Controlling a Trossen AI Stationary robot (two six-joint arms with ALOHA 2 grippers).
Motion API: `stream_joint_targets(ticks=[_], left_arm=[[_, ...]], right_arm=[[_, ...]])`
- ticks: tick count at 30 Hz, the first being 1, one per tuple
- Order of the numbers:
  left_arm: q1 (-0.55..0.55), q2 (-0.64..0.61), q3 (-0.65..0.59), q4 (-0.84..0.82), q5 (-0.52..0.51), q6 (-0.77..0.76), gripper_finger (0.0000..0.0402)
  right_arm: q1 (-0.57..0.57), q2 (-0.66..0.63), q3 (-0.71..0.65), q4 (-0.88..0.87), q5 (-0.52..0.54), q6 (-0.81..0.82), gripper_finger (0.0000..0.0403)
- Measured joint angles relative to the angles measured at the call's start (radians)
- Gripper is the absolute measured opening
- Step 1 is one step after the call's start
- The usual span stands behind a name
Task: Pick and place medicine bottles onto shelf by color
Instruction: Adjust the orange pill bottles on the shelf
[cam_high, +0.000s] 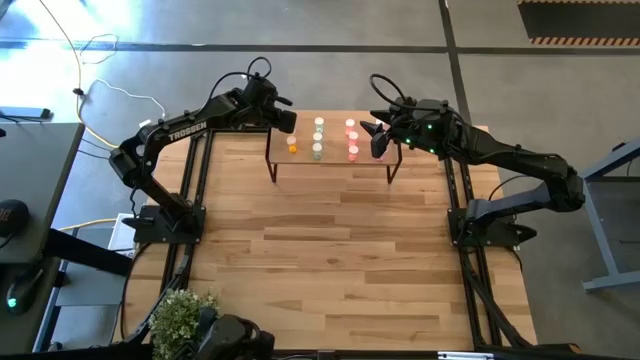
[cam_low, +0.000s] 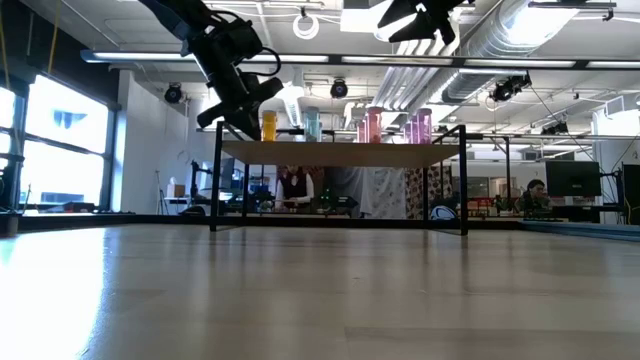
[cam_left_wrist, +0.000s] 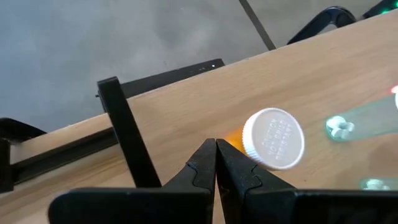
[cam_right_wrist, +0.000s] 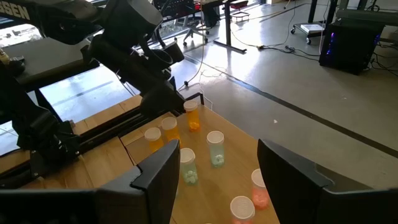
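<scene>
Orange bottle (cam_left_wrist: 268, 140) on shelf (cam_left_wrist: 186, 106): light, rigid, smooth, tippy; grip mid-body. Left pincer (cam_left_wrist: 216, 163) clenched empty; right pincer (cam_right_wrist: 214, 171) released.

I see pale wood on the shelf (cam_high: 335, 158), with black legs. Just past my left gripper's (cam_left_wrist: 216, 163) black fingers stands an orange bottle (cam_left_wrist: 271, 140) with a white ribbed cap. Ahead of my right gripper (cam_right_wrist: 214, 180), also black, the bottles run orange (cam_right_wrist: 193, 116), pale green (cam_right_wrist: 216, 148) and salmon-red (cam_right_wrist: 259, 187), all pale-capped.
</scene>
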Motion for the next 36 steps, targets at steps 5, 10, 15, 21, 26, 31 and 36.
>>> stream_joint_targets(ticks=[5,10,15,21,26,31,36], left_arm=[[-0.005,0.0,0.0,-0.001,0.004,-0.007,0.0],[-0.007,0.0,0.0,-0.001,0.02,-0.019,0.0],[-0.011,0.0,0.0,0.0,0.02,-0.026,0.0],[-0.019,0.003,0.0,0.003,0.02,-0.044,0.0],[-0.026,0.003,0.0,0.022,0.02,-0.045,0.0],[-0.025,0.003,0.0,0.019,0.02,-0.045,0.0],[-0.025,0.003,0.0,0.019,0.023,-0.038,0.0]], right_arm=[[0.0,0.0,0.0,0.0,0.0,0.0,0.0206],[0.0,0.0,0.0,0.0,0.0,0.0,0.0206],[0.0,0.0,0.0,0.0,0.0,0.0,0.0206],[0.0,0.0,0.0,0.0,0.0,0.0,0.0206],[0.0,0.0,0.0,0.0,0.0,-0.001,0.0206],[0.0,0.0,0.0,0.0,0.0,-0.001,0.0206],[0.0,0.0,0.0,-0.002,0.0,-0.001,0.0206]])
